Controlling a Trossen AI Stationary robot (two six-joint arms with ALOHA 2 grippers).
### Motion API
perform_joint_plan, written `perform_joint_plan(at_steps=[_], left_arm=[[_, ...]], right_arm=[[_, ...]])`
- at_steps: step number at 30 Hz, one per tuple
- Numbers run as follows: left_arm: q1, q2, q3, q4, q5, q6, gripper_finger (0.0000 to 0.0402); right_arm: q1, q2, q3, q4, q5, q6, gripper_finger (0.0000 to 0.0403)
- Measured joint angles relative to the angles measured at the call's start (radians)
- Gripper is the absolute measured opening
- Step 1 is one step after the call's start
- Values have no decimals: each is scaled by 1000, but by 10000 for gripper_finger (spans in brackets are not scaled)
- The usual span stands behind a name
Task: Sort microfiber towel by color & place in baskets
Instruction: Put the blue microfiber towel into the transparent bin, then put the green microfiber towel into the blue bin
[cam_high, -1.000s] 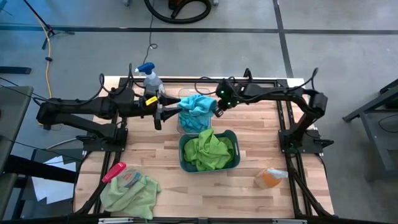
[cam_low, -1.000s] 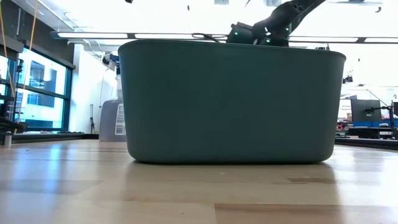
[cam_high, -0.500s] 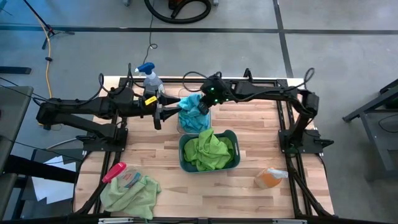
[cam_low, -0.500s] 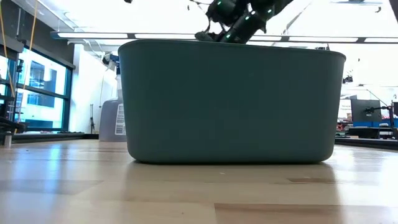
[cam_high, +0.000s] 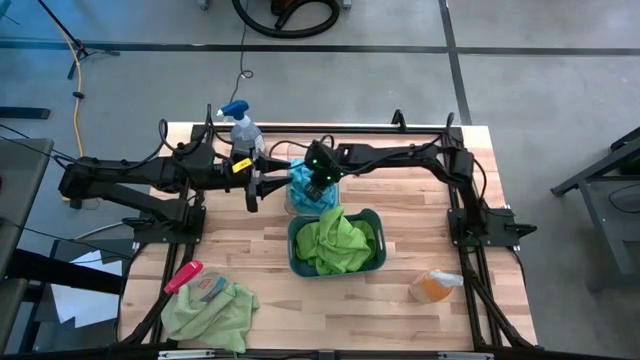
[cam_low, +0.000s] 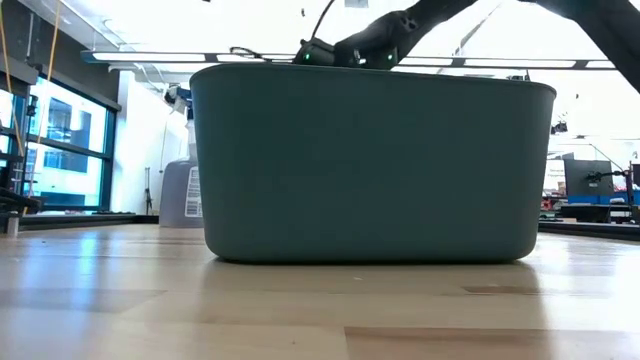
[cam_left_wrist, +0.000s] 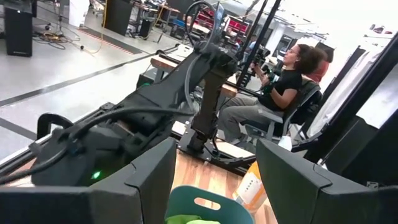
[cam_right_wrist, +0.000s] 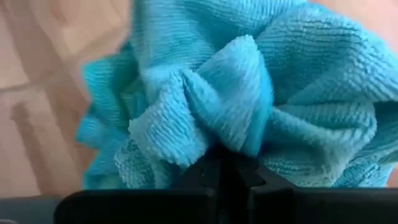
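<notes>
The right pincer (cam_high: 318, 185) is pinching a ribbed, bunched turquoise towel (cam_right_wrist: 249, 106) over the clear narrow basket (cam_high: 292, 205). The left pincer (cam_high: 256, 186) is waiting just beside that basket's rim, fingers spread. Crumpled green towels (cam_high: 337, 240) are filling the round-cornered teal basket (cam_high: 294, 250); bare bench (cam_high: 400, 200) is lying open alongside.

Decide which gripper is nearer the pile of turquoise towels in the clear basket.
Right. The right gripper is shut on the turquoise towels, directly over the clear basket. The left gripper is open, just beside it.
</notes>
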Motion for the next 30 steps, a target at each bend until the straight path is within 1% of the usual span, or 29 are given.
perform_joint_plan(at_steps=[7, 11, 16, 21, 25, 28, 30], left_arm=[[-3, 0, 0, 1, 0, 1, 211], [-3, -14, 0, 2, 0, 11, 211], [-3, -56, 1, 5, 0, 28, 211], [-3, -97, 2, 0, -20, 53, 211], [-3, -117, 2, 3, -37, 62, 211], [-3, -124, 2, 3, -37, 62, 211], [-3, -127, 2, 2, -37, 62, 211]], right_arm=[[0, 12, 6, 3, 17, -1, 0], [-1, 2, 56, -48, 18, -9, 0], [-1, -35, 161, -135, 35, -90, 0], [-4, -46, 316, -285, 49, -187, 0], [-10, -52, 423, -360, 52, -247, 0], [-17, -62, 475, -406, 54, -286, 0], [-19, -85, 482, -450, 54, -319, 0]])
